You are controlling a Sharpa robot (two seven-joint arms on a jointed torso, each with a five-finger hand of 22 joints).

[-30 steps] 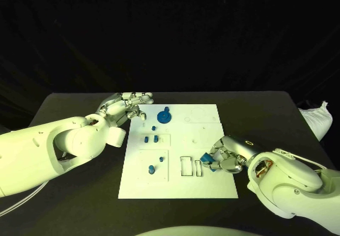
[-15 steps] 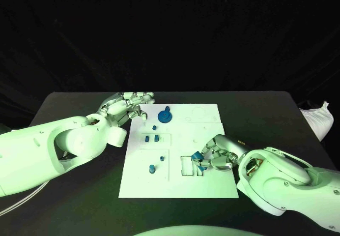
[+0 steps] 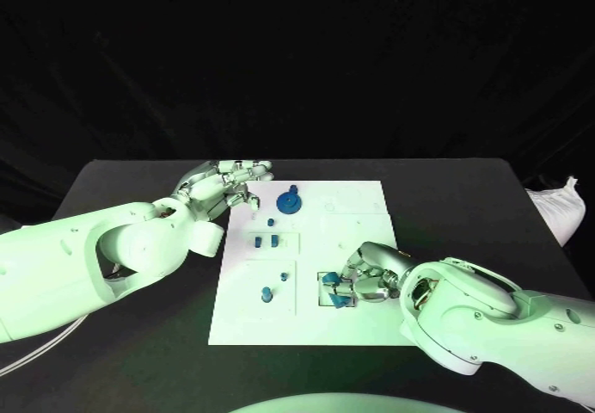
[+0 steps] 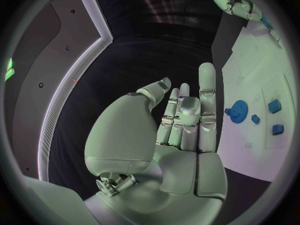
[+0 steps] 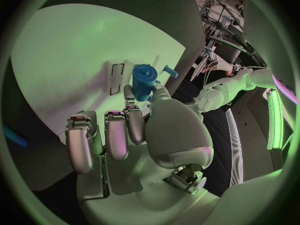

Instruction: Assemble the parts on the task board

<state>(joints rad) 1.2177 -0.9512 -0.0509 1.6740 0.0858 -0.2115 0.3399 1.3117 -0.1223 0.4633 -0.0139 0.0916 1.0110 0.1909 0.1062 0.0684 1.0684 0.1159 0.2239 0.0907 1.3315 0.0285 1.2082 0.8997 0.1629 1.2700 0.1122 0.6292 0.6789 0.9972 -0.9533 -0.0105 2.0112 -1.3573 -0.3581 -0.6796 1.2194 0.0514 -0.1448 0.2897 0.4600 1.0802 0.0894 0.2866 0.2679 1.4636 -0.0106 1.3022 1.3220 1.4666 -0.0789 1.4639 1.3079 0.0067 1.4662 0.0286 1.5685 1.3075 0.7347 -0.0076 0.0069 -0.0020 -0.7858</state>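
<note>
Near the task board's [image 3: 359, 237] front edge your right hand [image 3: 359, 282] grips a blue part [image 3: 334, 279] over unfilled slots (left hand [image 3: 230, 185] open, idle), so assembly looks barely half done.

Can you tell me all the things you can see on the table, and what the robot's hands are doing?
table: one, black, under everything.
task board: one, white, middle of the table.
gear: one, blue, far end of the board.
small parts: several, blue, lying on the board's left half.
held part: one, blue, in the right hand over the slots at the board's near end.
left hand: silver, fingers apart, holding nothing, at the board's far left corner.
right hand: silver, grips the held part.
</note>
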